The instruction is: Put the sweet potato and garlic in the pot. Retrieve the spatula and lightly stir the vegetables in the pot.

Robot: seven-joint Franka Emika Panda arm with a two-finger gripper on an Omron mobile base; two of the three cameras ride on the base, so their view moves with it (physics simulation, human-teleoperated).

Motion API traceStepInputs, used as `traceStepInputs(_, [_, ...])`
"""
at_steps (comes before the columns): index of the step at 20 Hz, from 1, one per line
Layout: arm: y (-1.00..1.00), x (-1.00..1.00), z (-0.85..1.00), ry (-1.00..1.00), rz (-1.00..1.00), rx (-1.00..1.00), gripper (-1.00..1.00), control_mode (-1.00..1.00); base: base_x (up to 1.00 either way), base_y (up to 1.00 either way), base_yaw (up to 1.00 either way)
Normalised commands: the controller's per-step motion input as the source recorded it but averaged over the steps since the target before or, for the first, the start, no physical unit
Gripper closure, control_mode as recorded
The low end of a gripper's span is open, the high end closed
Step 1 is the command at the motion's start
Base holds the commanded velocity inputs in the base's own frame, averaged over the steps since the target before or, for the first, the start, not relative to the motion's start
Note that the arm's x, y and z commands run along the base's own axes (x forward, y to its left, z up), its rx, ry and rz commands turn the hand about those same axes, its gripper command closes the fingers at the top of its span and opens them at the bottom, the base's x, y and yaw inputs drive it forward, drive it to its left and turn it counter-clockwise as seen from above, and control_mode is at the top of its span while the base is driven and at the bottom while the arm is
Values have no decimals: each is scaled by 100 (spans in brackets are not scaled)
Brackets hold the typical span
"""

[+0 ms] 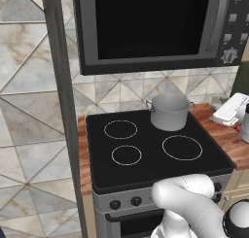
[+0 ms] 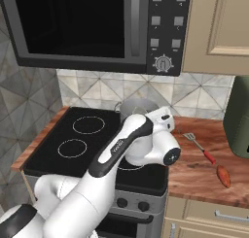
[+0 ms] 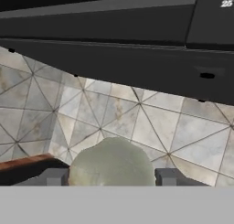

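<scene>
Gripper (image 3: 109,177) fingers closed around a pale, rounded, lumpy garlic bulb (image 3: 112,161). Grey brushed-metal cylindrical pot (image 1: 169,111) on stove's far right burner; small reddish-orange sweet potato (image 2: 223,176) on right wooden counter, near red-handled metal spatula (image 2: 199,147).

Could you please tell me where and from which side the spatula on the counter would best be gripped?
Probably the red handle, taken from straight above, closing across its narrow width. The spatula lies flat on the wooden counter, head toward the wall, so its sides sit low; the sweet potato lies just beyond the handle's end.
</scene>
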Motion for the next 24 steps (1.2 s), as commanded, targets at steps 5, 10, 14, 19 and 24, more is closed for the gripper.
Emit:
traceStepInputs(5, [18, 39, 2, 7, 0, 0, 100, -100, 0, 0, 0])
traceStepInputs(10, [28, 39, -13, 0, 0, 0, 100, -100, 0, 0, 0])
traceStepInputs(14, [20, 52, -5, 0, 0, 0, 100, -100, 0, 0, 0])
traceStepInputs(19, [25, 48, -2, 6, 0, 0, 100, -100, 0, 0, 0])
traceStepInputs(24, [12, 44, -5, 18, 0, 0, 100, -100, 0, 0, 0])
